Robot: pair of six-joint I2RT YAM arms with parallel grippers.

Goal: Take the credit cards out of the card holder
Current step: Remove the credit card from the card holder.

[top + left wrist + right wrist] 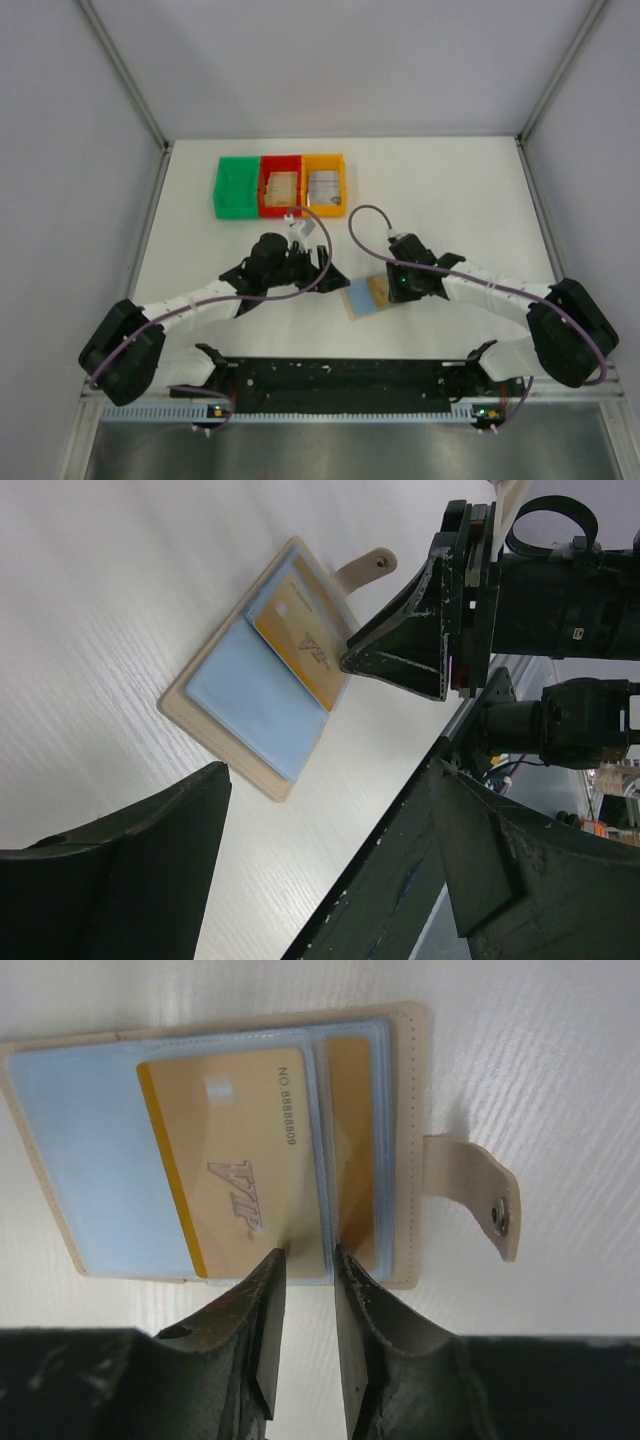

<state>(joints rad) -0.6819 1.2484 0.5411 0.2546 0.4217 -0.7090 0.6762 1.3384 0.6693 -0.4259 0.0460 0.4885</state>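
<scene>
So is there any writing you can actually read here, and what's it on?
"VIP": on the gold card in the card holder.
"NO 8888809": same card, last digits uncertain.
Cards in the red bin and orange bin: too small to read.

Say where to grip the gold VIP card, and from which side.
Grip the gold card at its bare end, which sticks out of the clear pocket over the blue lining. Come low from the card holder's edge facing the left gripper, since the card lies flat.
</scene>
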